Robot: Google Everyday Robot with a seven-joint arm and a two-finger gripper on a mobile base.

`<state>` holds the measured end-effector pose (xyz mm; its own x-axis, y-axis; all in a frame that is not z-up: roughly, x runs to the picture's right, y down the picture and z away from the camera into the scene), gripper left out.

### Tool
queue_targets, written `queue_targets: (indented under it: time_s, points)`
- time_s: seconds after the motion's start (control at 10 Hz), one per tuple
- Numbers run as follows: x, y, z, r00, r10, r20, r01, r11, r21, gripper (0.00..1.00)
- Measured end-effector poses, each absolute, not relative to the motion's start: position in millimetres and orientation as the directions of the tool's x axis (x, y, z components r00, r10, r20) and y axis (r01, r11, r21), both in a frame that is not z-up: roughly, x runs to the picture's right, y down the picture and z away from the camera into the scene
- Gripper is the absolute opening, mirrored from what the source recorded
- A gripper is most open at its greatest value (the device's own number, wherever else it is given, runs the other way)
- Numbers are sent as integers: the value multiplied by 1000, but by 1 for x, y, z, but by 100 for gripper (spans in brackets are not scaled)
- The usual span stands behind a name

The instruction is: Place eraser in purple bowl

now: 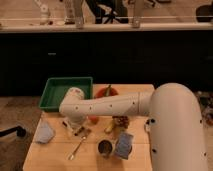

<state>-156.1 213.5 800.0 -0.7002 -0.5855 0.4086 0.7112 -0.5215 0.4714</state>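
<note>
My white arm reaches from the right across the wooden table [55, 159]. The gripper [75, 123] hangs low over the table's left middle, just in front of the green tray. The small dark pieces at the gripper's end are its own fingertips. A dark brownish round thing [120, 122] shows just below the forearm. It is a bunch of dark grapes, and most of it is in view.
A green tray [62, 93] stands at the back left, with an orange bowl [105, 92] beside it. A small orange ball [93, 120], a fork [78, 145], a metal cup [104, 148], a blue-white packet [124, 144] and a blue-grey cloth [44, 133] lie around.
</note>
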Motion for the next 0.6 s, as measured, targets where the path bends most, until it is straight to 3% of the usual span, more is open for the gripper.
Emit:
queue_targets:
  time_s: [0.6]
  points:
    - [-204,227,816,-777,-496,389,628,-562,539,80]
